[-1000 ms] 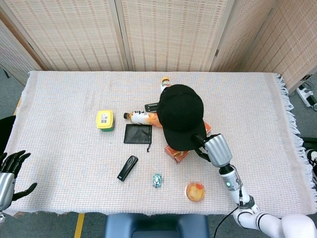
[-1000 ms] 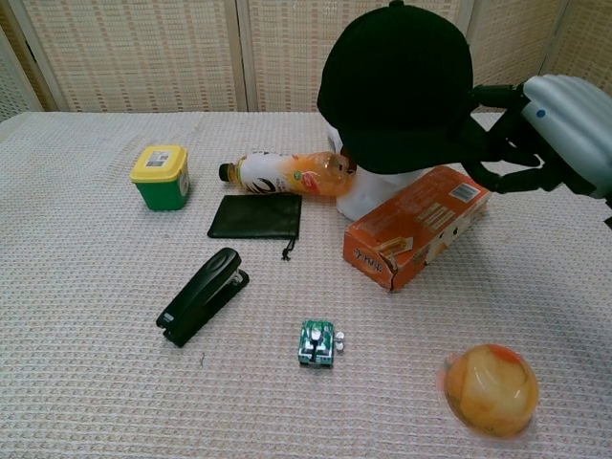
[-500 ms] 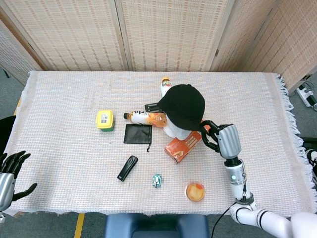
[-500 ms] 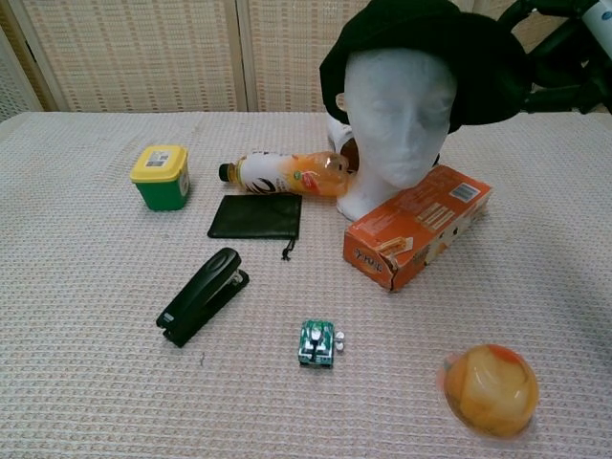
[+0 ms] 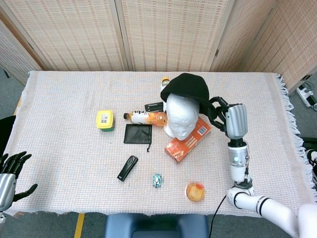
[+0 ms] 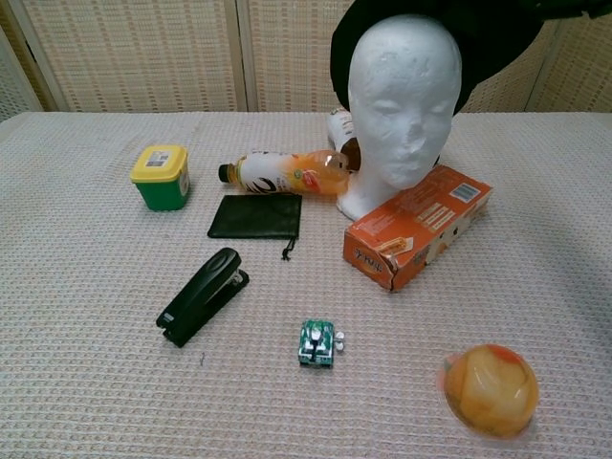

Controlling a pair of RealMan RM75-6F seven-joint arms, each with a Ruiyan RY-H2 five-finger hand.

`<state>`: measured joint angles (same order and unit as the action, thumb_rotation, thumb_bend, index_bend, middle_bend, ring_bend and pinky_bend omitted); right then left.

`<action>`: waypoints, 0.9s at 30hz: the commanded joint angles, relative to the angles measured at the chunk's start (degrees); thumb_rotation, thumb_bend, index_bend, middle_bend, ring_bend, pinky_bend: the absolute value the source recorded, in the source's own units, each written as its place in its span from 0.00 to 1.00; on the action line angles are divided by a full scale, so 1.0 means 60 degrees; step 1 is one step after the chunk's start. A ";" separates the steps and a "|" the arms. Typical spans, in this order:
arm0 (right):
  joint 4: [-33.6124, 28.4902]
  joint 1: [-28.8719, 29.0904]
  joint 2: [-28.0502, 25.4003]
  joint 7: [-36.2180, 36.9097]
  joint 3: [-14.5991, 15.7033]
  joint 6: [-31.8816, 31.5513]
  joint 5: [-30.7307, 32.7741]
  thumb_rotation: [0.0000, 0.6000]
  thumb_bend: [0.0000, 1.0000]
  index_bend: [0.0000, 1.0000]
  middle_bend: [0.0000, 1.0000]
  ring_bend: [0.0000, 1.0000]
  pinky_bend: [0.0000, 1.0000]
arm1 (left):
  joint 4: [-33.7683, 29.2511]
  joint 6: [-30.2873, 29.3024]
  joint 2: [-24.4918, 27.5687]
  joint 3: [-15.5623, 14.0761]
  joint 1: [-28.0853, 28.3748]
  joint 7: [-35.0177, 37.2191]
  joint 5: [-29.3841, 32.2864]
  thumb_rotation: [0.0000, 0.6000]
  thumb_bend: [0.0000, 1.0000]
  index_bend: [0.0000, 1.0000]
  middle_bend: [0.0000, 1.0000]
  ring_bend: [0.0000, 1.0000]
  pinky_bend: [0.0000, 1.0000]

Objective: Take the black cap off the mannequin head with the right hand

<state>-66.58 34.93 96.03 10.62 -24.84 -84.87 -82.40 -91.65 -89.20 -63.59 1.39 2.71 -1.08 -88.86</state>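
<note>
The white mannequin head (image 5: 179, 115) (image 6: 404, 96) stands mid-table with its face and crown bare. The black cap (image 5: 185, 89) (image 6: 488, 33) hangs tilted behind and above the head, lifted off the crown. My right hand (image 5: 229, 119) holds the cap at its right edge, raised to the head's right; the chest view shows only the cap's dark underside, not this hand. My left hand (image 5: 9, 171) hovers at the table's near left corner, fingers spread, holding nothing.
An orange box (image 5: 187, 140) leans against the mannequin's base. An orange drink bottle (image 5: 144, 117), black pouch (image 5: 137, 134), yellow-lidded green jar (image 5: 104, 120), black stapler (image 5: 127, 168), small green toy (image 5: 157, 181) and an orange (image 5: 195, 191) lie around it.
My right hand rose and swung back to the right with the cap. The cap came up off the mannequin's face and crown, leaving the white head uncovered.
</note>
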 commanded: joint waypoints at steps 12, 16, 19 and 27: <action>0.0609 -0.0121 -0.1269 -0.0357 -0.0048 0.0566 0.0601 1.00 0.92 0.78 1.00 1.00 1.00 | -0.0074 0.0120 0.0011 -0.0014 0.0061 -0.0158 -0.0021 1.00 0.21 0.19 0.16 0.16 0.09; 0.0280 -0.0531 -0.1896 -0.0438 0.0284 0.0578 0.0538 1.00 0.92 0.78 1.00 1.00 1.00 | -0.0097 0.0176 -0.0010 -0.0014 0.0096 -0.0200 -0.0025 1.00 0.21 0.19 0.16 0.16 0.09; -0.0228 -0.0916 -0.2476 -0.0549 0.0550 0.0666 0.0577 1.00 0.92 0.78 1.00 1.00 1.00 | -0.0104 0.0210 -0.0023 -0.0022 0.0115 -0.0219 -0.0034 1.00 0.21 0.19 0.16 0.16 0.09; -0.1944 -0.1783 -0.4053 -0.0766 0.1465 0.1225 0.0483 1.00 0.92 0.78 1.00 1.00 1.00 | -0.0140 0.0309 -0.0027 -0.0045 0.0156 -0.0277 -0.0023 1.00 0.21 0.19 0.16 0.16 0.09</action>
<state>-75.65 25.85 74.23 6.79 -18.14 -79.04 -79.01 -92.50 -87.35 -63.75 1.13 3.64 -2.74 -89.00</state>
